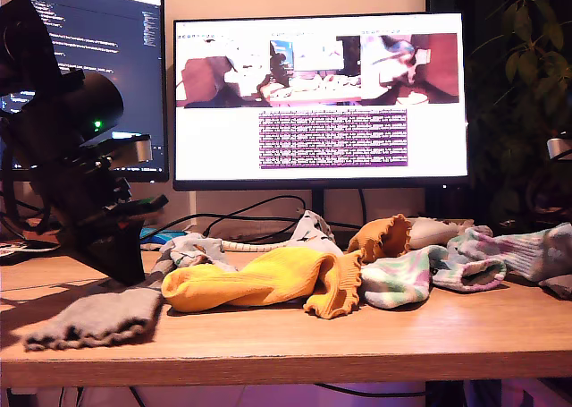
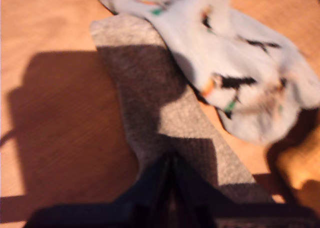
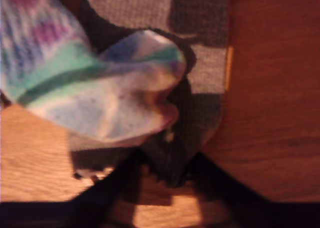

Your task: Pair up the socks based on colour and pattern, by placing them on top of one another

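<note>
My first gripper [image 2: 170, 160] has its fingers clenched on the grey sock [image 1: 94, 317] at the bench's [image 1: 357, 335] eight o'clock; my second gripper [image 3: 167, 175] spreads released over another grey sock [image 3: 200, 62].

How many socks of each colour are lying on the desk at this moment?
Grey ribbed socks: 2
Mustard-yellow socks: 2
Pastel blotched socks: 2
Pale printed socks: 2, if the two patches showing are separate socks
Cream socks: about 2
Total: about 10
</note>
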Controlling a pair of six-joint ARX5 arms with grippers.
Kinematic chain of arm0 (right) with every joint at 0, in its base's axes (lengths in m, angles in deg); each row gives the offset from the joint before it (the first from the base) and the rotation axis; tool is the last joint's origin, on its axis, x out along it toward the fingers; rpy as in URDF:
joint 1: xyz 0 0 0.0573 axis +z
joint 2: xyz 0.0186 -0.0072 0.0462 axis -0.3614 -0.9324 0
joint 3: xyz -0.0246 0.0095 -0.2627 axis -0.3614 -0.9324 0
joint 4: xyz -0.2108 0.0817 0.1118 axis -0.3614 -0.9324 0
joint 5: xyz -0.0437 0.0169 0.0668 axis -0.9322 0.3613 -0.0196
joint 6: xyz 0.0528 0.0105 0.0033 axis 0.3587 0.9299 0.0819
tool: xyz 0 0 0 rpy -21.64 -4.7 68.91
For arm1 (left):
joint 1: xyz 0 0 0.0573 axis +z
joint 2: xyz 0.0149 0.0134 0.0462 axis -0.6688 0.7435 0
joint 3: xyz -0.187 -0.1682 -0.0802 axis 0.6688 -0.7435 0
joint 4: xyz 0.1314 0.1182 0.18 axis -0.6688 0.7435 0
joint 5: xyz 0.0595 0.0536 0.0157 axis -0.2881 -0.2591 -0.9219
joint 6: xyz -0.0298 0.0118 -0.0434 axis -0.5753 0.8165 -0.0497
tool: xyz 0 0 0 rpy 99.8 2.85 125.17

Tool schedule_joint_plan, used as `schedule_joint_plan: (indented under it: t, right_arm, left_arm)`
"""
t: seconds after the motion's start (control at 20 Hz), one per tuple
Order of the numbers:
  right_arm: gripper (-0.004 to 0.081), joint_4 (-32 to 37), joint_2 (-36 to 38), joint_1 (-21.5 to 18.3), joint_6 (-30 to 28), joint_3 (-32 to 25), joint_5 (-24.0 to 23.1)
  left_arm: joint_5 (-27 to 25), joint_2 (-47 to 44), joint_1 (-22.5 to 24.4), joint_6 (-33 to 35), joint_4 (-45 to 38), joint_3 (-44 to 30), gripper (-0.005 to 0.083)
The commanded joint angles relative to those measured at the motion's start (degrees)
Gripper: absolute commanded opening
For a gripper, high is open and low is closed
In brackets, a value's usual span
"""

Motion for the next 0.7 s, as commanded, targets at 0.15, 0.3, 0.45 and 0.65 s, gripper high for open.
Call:
schedule_joint_plan:
  t: [0.15, 0.3, 0.45, 0.65]
  right_arm:
    - [-0.0011, -3.82, -2.38, 0.02, 1.4, -1.81, 0.37]
    - [-0.0011, -4.76, 0.37, 1.62, 1.38, -1.81, 1.68]
    - [-0.0011, -4.9, 4.46, 3.43, 1.38, -1.79, 1.68]
    - [-0.0011, -5.77, 9.77, 3.78, 1.29, -1.79, 1.6]
  left_arm:
    - [2.69, 0.81, -0.63, 0.24, 6.34, 0.31, -0.0019]
    - [2.75, -3.15, -0.63, 0.35, 6.05, 1.09, -0.0019]
    - [1.42, -4.35, -0.63, 1.77, 4.48, 1.44, -0.0019]
    - [-0.96, -3.41, -0.35, 1.75, 3.74, 1.42, -0.0019]
